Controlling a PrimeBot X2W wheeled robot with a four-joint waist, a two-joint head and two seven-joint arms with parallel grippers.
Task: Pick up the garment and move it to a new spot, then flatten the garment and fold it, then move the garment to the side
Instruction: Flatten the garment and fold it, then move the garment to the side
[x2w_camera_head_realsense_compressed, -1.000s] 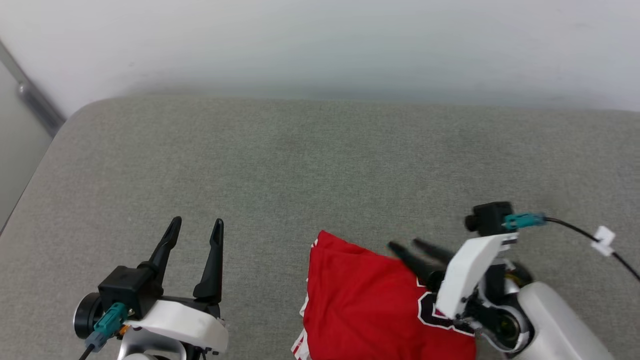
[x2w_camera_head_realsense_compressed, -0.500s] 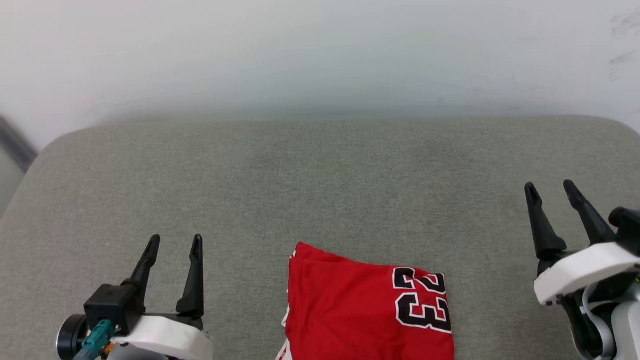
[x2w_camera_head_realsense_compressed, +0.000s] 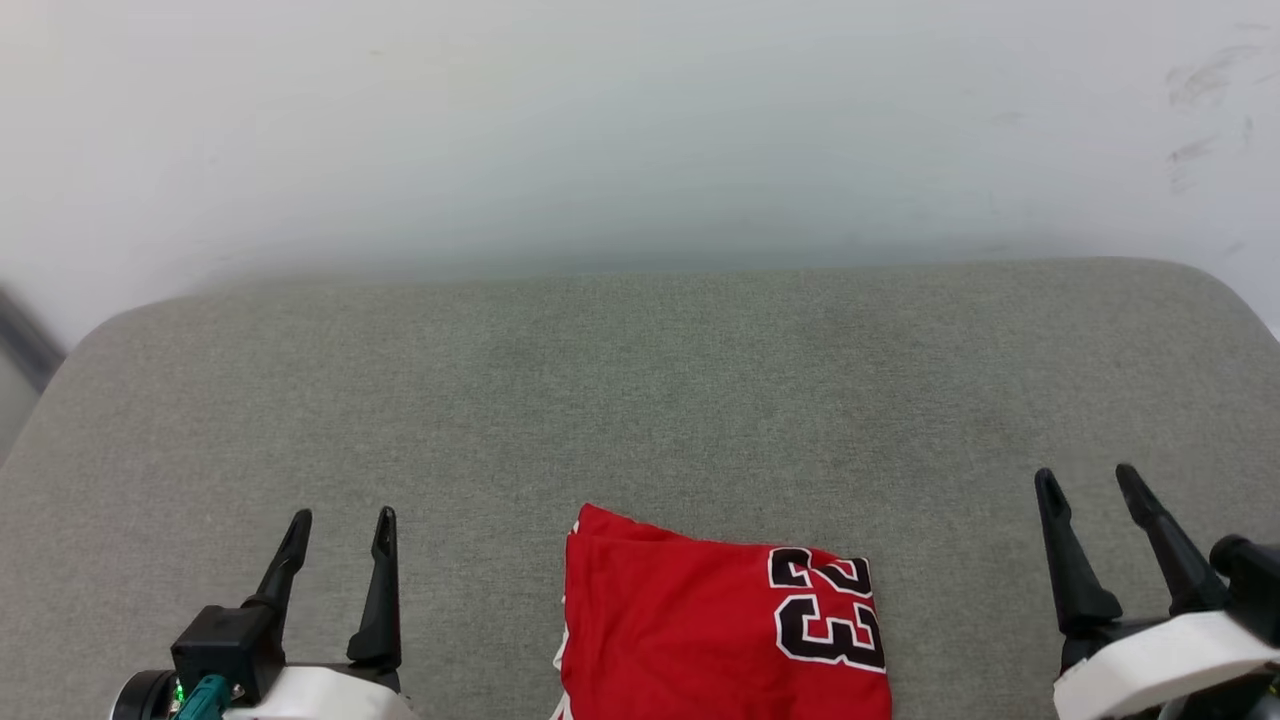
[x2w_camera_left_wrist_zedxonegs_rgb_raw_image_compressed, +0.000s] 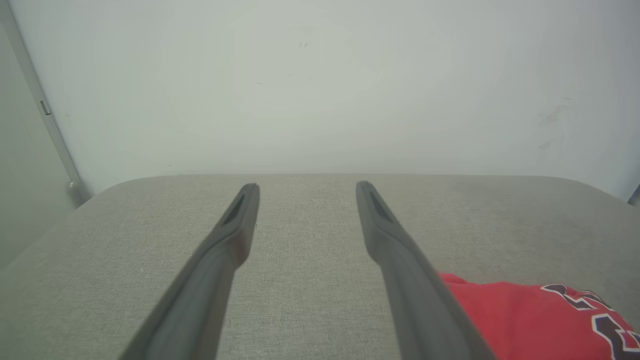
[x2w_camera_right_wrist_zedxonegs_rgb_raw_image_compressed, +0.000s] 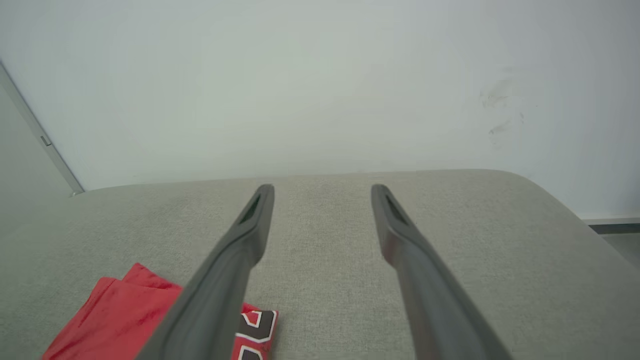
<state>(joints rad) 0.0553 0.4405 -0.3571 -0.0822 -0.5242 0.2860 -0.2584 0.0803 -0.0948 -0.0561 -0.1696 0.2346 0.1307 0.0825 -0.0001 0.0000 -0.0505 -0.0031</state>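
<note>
Grey fabric surface (x2w_camera_head_realsense_compressed: 640, 400) against white wall (x2w_camera_head_realsense_compressed: 640, 120). Folded red garment (x2w_camera_head_realsense_compressed: 690, 640) lies flat at 6 o'clock, number 23 up. Left pincer (x2w_camera_head_realsense_compressed: 342, 520), spread and empty, stands at its 9 o'clock; right pincer (x2w_camera_head_realsense_compressed: 1088, 478), likewise spread, at 3 o'clock, both apart from it.

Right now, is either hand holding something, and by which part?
Nothing is held: left hand and right hand are open, apart from the folded garment.

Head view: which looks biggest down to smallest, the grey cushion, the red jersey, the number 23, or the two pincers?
1. grey cushion
2. red jersey, cut off at the bottom edge
3. number 23
The left pincer and right pincer look alike, both cut off, so I can't rank them.
</note>
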